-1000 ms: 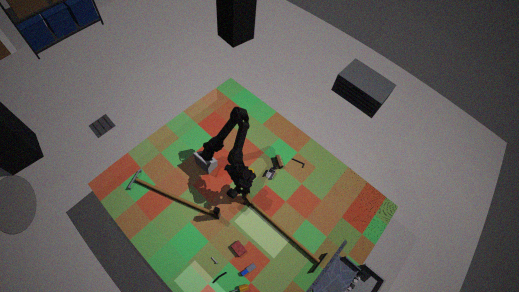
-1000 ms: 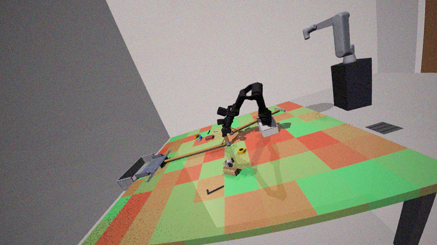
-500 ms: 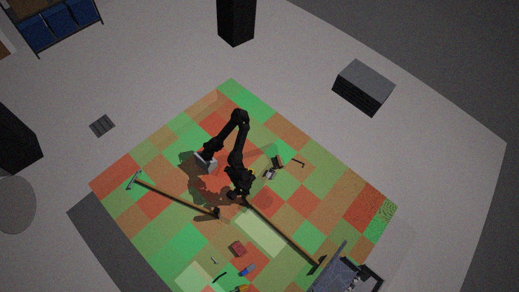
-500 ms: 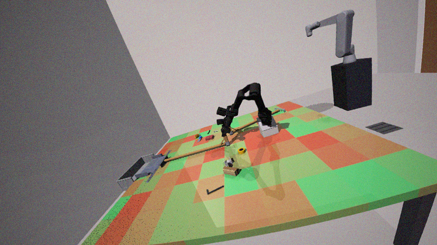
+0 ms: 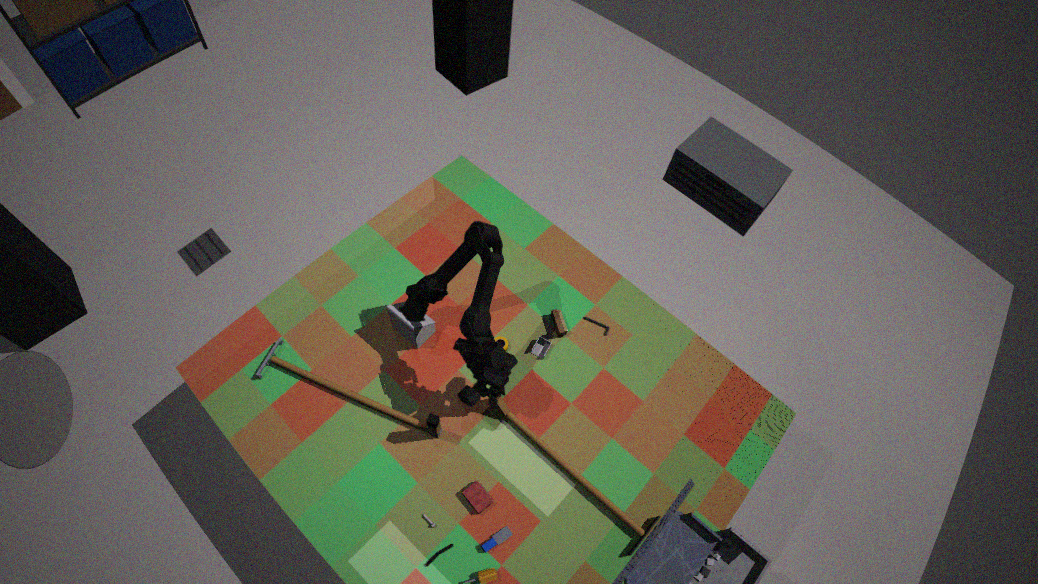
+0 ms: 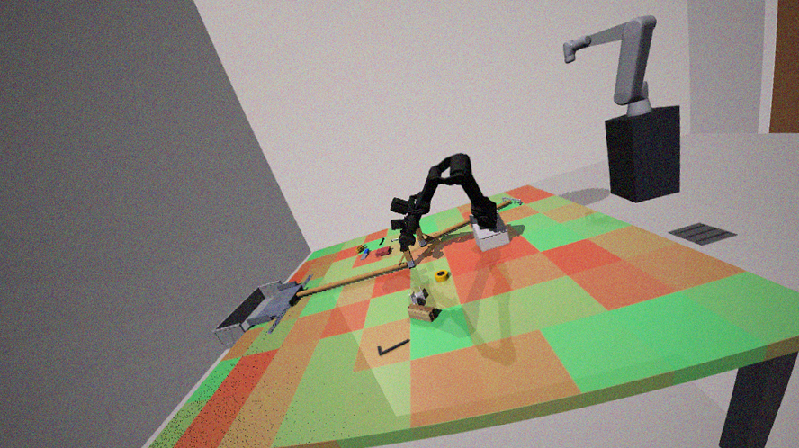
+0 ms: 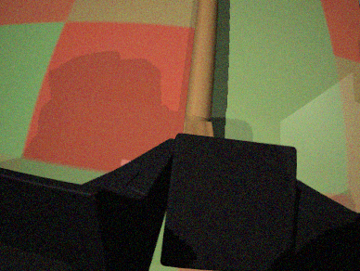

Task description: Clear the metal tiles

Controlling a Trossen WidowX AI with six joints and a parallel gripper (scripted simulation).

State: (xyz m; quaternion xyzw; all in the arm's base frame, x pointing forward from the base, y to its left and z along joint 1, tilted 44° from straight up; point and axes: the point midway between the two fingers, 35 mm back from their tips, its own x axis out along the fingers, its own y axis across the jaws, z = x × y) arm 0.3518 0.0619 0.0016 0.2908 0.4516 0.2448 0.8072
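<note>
My gripper is shut on the near end of the long scraper. Its brown handle runs low over the table to its blade, which stands across the near end of the steel bench plate. The dark catch box sits at the plate's far end, by the table corner. Small pale tiles show at the box end; I cannot tell whether they are on the plate or in the box.
A second long-handled tool lies left of the arm base. A yellow ring, small grey part, brown block and hex key lie right of the arm. A red block lies left of the handle.
</note>
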